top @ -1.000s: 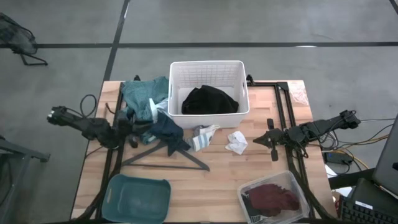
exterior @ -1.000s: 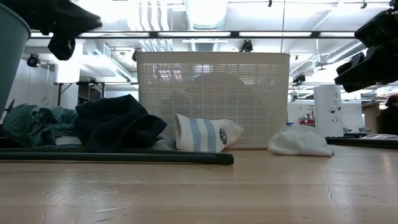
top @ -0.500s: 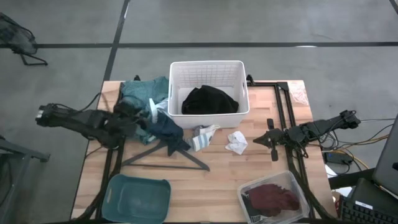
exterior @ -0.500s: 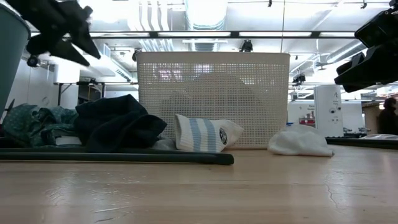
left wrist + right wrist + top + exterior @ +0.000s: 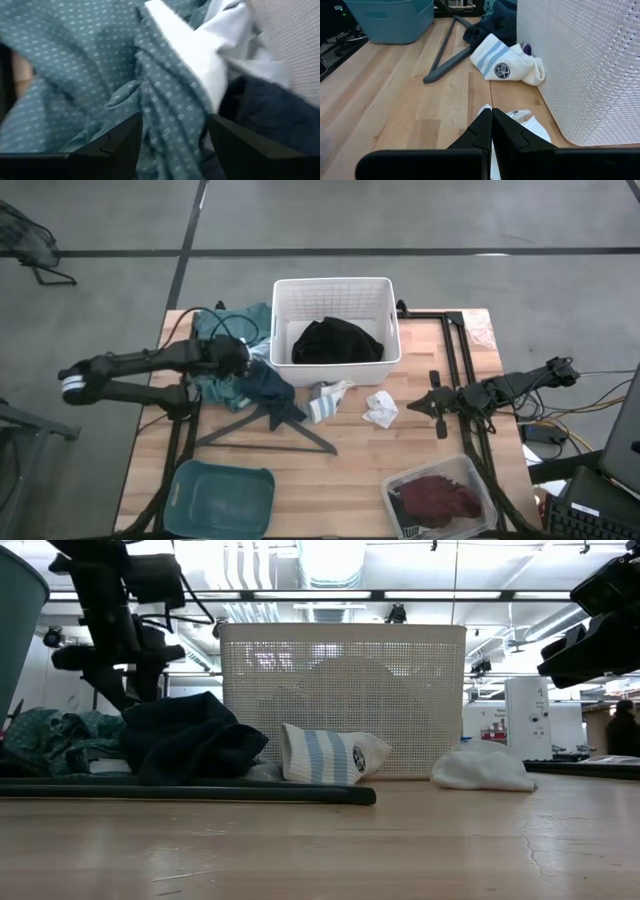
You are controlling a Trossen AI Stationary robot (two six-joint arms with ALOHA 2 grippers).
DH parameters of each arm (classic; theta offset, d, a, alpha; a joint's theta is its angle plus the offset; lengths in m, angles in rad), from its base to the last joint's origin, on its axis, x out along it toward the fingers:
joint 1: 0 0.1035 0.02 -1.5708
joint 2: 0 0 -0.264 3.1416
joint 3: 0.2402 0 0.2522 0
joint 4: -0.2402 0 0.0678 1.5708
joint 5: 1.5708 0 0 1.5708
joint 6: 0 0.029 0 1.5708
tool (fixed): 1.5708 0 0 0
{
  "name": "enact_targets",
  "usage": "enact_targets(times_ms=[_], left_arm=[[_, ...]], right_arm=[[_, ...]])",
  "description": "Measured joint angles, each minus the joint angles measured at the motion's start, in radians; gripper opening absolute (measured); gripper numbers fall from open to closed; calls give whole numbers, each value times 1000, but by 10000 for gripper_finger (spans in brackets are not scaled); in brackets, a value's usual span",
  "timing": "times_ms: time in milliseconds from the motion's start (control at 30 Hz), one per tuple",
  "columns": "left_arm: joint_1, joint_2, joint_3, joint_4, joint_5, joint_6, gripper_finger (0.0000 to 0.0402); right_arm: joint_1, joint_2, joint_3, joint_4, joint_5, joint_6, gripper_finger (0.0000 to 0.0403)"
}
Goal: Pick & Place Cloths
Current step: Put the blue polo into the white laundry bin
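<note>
Wooden table (image 5: 350, 460), crumpled teal-green dotted cloth (image 5: 90, 70), left tool (image 5: 172, 142) spread above

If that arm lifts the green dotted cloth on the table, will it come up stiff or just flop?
The teal-green cloth lies in loose folds, so it will probably drape and hang limp. It looks thin, so likely light. Its folds crowd against the navy cloth, so that might drag along. The left gripper stands open right over it.
</note>
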Motion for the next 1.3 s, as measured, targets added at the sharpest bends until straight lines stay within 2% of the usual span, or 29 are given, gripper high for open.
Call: enact_targets(times_ms=[367,533,633,733,933,1100,1300], left_arm=[[2,26,-116,76,27,-49,231],[7,54,-153,174,20,1,215],[7,71,-165,213,27,43,188],[7,82,-175,249,73,121,146],[7,84,-174,267,118,235,18],[6,52,-146,249,125,263,12],[-48,-57,-88,234,113,257,7]], right_arm=[[0,0,0,-1,0,0,8],[0,0,0,-1,0,0,8],[0,0,0,-1,0,0,8],[0,0,0,-1,0,0,8],[0,0,0,-1,0,0,8],[0,0,0,-1,0,0,8],[0,0,0,-1,0,0,8]])
